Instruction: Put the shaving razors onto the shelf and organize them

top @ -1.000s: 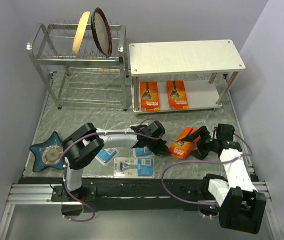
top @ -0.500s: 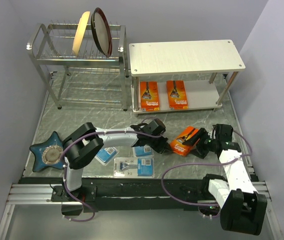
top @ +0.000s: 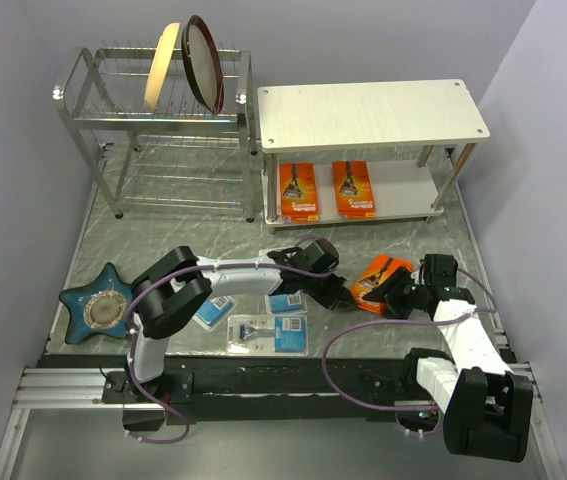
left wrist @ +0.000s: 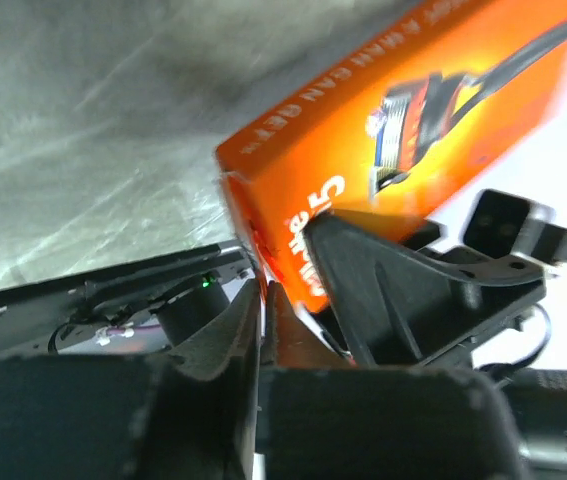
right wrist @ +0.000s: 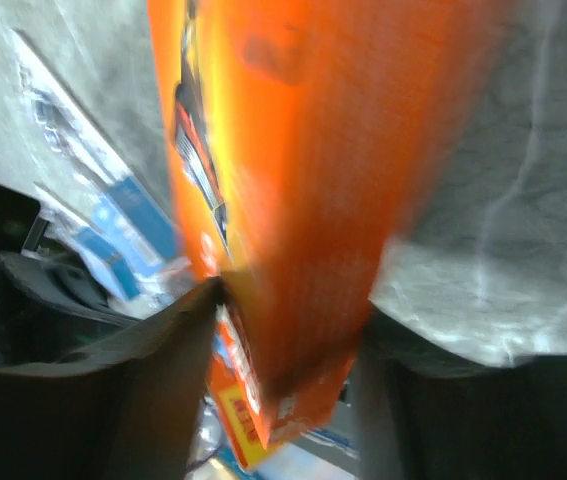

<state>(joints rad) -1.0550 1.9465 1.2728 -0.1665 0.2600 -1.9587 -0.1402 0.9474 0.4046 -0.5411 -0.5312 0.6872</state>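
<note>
My right gripper (top: pixel 391 291) is closing on an orange razor pack (top: pixel 376 272) that is tilted just above the table; the right wrist view shows the pack (right wrist: pixel 293 170) between the two fingers of that gripper (right wrist: pixel 288 300). My left gripper (top: pixel 341 296) is shut and empty, its tips (left wrist: pixel 263 292) right at that pack's (left wrist: pixel 393 130) lower edge. Two orange packs (top: pixel 299 191) (top: pixel 354 188) lie on the lower board of the white shelf (top: pixel 368 112). Three clear, light-blue packs (top: pixel 268 333) (top: pixel 286 301) (top: pixel 211 311) lie on the table near the left arm.
A chrome dish rack (top: pixel 153 120) with two plates stands at the back left, next to the shelf. A blue star-shaped dish (top: pixel 98 306) sits at the front left. The table's black front rail runs under both arm bases.
The orange pack has shifted a little to the right, and my right gripper has begun to close on it. My left gripper has followed to the right, staying at the pack's edge.
</note>
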